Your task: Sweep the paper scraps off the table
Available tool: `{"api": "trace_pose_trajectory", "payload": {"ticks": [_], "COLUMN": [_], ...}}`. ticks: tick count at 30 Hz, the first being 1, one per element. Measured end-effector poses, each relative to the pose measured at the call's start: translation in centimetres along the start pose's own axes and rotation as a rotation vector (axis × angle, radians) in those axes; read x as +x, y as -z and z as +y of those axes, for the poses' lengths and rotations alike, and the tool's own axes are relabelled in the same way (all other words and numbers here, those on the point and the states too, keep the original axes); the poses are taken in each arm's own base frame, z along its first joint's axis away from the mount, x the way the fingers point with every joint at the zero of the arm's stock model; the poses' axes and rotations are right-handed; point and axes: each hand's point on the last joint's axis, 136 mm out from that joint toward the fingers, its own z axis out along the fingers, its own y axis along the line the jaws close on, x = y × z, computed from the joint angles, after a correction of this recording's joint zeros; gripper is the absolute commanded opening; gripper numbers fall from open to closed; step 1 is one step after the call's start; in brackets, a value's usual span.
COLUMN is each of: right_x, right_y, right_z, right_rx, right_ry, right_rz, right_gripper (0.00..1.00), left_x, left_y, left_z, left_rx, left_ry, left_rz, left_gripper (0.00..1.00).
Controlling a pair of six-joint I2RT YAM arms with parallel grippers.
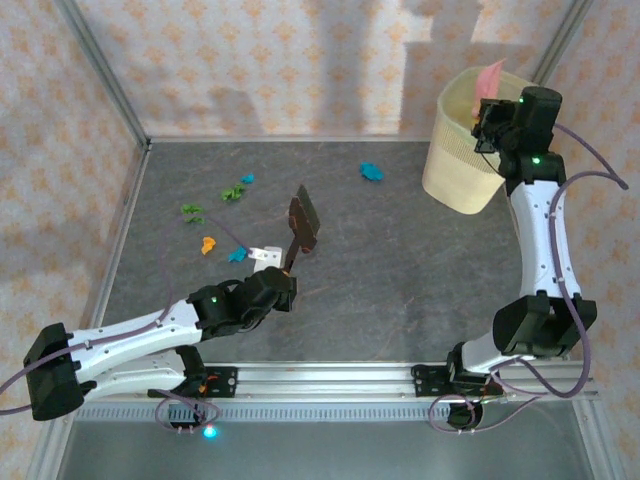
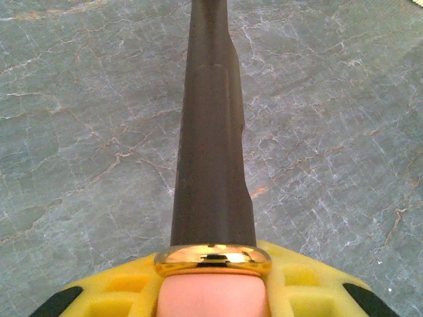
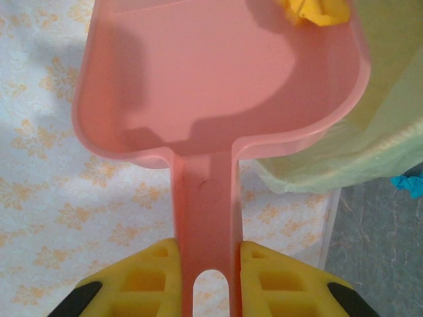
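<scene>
- My left jaws are clamped shut on the handle of a brush [image 1: 304, 222]. In the left wrist view its dark shaft runs straight out toward 12 o'clock from a gold ferrule [image 2: 213, 259] seated between the yellow left fingers [image 2: 112, 294].
- From overhead, the brush head stands tilted near the middle of the table [image 1: 420, 270], with the left arm [image 1: 150, 330] reaching in from 7 o'clock. I cannot tell whether the bristles touch the surface.
- Most of the paper scraps [image 1: 235, 191] lie loose on the table at 9 to 10 o'clock of the brush head.
- That group holds a green cluster with a small teal bit [image 1: 247, 179] just beside it, a second green piece [image 1: 192, 211] further toward 9 o'clock, an orange scrap [image 1: 208, 244] and a teal piece [image 1: 237, 254] near my left jaws.
- A larger teal scrap [image 1: 371, 171] sits alone at 1 o'clock of the brush head, well apart from the others.
- My right jaws are closed on the handle of the pink dustpan [image 3: 218, 86], which passes between the yellow right fingers [image 3: 277, 277].
- The right arm [image 1: 535, 230] holds the pan up at the cream bin [image 1: 460, 160], which stands at the table's 2 o'clock corner.
- A yellow-orange crumpled bit [image 3: 314, 10] rests in the pan at its far end, at 1 o'clock.
- The bin's pale liner [image 3: 370, 132] shows at 3 o'clock of the pan.
</scene>
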Motion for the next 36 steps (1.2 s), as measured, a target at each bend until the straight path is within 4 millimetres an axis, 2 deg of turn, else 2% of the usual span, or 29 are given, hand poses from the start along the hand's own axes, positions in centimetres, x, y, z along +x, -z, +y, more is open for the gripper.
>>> {"api": "trace_pose_trajectory", "payload": {"ticks": [6, 13, 17, 19, 22, 27, 31, 33, 36], "right_x": [0.2, 0.7, 1.6, 3.0, 6.9, 13.1, 16.4, 17.1, 17.5], "right_y": [1.1, 5.1, 6.5, 6.9, 7.8, 10.4, 12.3, 12.7, 12.5], "right_z": [1.0, 3.1, 4.3, 4.8, 5.2, 5.5, 3.9, 1.3, -4.5], "right_rx": [-0.043, -0.128, -0.157, -0.159, -0.170, -0.196, -0.207, -0.187, -0.117], "right_ry": [-0.021, 0.007, 0.098, 0.174, 0.304, 0.563, 0.778, 0.890, 1.056], "right_rz": [-0.002, -0.024, -0.010, 0.006, 0.083, 0.175, 0.235, 0.259, 0.305], "right_gripper": [0.00, 0.00, 0.00, 0.00, 0.00, 0.00, 0.00, 0.00, 0.00], "left_x": [0.0, 0.0, 0.0, 0.0, -0.1, -0.9, -1.5, -1.6, -1.7], "left_y": [0.0, 0.0, 0.0, 0.0, 0.0, 0.6, 1.2, 1.4, 1.6], "left_z": [0.0, 0.0, 0.0, 0.0, 0.0, 0.2, 0.5, 0.8, 1.4], "left_rx": [0.000, 0.000, 0.000, 0.000, -0.002, 0.000, 0.001, -0.004, -0.017], "left_ry": [0.000, 0.000, 0.000, 0.000, 0.001, 0.014, 0.025, 0.029, 0.040], "left_rz": [0.000, 0.000, -0.001, -0.001, -0.005, -0.040, -0.072, -0.085, -0.104], "left_gripper": [0.00, 0.00, 0.00, 0.00, 0.00, 0.00, 0.00, 0.00, 0.00]}}
